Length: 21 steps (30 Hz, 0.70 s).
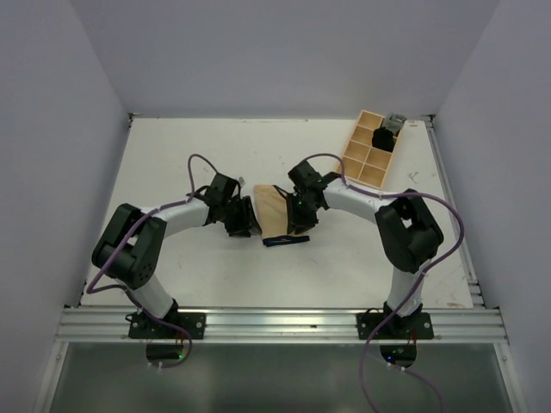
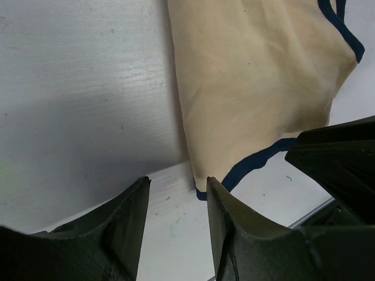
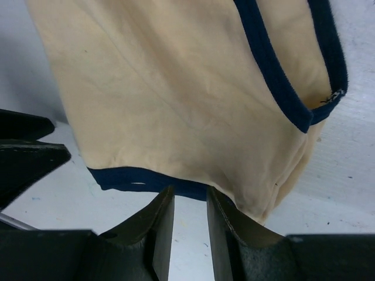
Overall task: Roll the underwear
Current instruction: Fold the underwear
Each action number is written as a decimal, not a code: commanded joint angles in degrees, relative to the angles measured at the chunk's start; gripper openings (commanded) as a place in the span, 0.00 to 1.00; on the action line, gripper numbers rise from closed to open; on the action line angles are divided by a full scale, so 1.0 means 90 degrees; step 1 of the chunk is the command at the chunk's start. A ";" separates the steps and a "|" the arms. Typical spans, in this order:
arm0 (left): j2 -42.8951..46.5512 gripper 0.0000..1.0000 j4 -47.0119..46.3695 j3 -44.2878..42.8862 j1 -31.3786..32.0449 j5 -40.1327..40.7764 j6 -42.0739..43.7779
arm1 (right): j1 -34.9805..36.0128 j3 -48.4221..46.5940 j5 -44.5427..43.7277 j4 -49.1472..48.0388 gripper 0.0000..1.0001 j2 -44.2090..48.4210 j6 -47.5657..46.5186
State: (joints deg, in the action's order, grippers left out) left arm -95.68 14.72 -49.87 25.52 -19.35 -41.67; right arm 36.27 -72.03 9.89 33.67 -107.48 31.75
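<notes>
The soft tan cloth underwear with dark blue trim [image 1: 272, 211] lies on the white table [image 1: 172, 155], in the middle of the top view. The left gripper [image 2: 178, 180] and right gripper [image 3: 190, 191] sit at its edges, jaws a little apart, holding nothing. A light wooden tray [image 1: 370, 172] sits at the upper right.

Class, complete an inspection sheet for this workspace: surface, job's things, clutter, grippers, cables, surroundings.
Surface: flat white tabletop.
Job's things: tan fabric underwear with dark trim, lying mid-table, not yet rolled.
Clutter: light wooden compartment tray at the far right, a dark object in one compartment.
Grippers: left gripper and right gripper both slightly open, empty, tips at the garment's edges.
Cables: purple cables looping clear of the garment.
Surroundings: pale walls; metal rail at the near edge.
</notes>
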 commanded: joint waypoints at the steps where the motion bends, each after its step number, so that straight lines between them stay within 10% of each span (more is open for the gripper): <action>1: 0.0171 0.48 -0.0463 0.0150 0.0075 -0.0115 -0.0233 | -0.0007 -0.0424 -0.0376 0.0457 0.33 0.0535 0.0154; 21: -0.0033 0.42 -0.0571 0.0170 0.0416 0.0070 -0.0409 | -0.0466 0.0386 -0.0582 0.0370 0.41 0.0537 -0.0090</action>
State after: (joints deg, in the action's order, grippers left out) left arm -95.68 11.40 -48.40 28.95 -19.68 -44.47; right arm 31.97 -68.79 4.01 38.13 -102.85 31.99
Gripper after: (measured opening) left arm 0.431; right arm 0.412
